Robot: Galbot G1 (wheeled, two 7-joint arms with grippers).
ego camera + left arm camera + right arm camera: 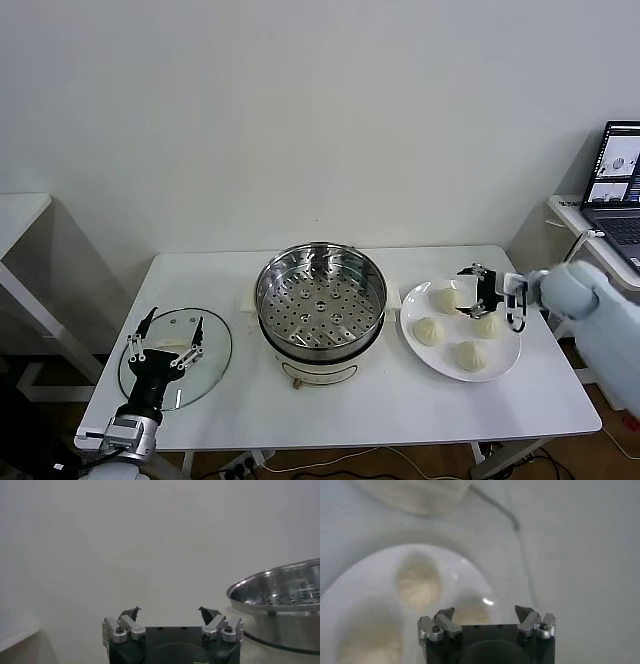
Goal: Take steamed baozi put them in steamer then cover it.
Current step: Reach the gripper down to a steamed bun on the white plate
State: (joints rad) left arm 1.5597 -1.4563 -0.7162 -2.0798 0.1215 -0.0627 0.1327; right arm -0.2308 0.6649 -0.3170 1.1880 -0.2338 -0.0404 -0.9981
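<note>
blurring baozi (417, 582) beneath right gripper (485, 614)

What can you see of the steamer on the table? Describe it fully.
The steamer is a round, shiny steel pot standing upright at the middle of the table, with no lid on. Inside lies a perforated tray, bare of buns. It sits on a white base with a white side handle showing. Nothing touches it; the lid lies to its left, the plate to its right.

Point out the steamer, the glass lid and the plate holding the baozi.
steamer (321, 297): head view, perforated tray inside.
glass lid (217, 348): head view, bare glass near its right edge.
plate (415, 302): head view, bare white rim at its left.
</note>
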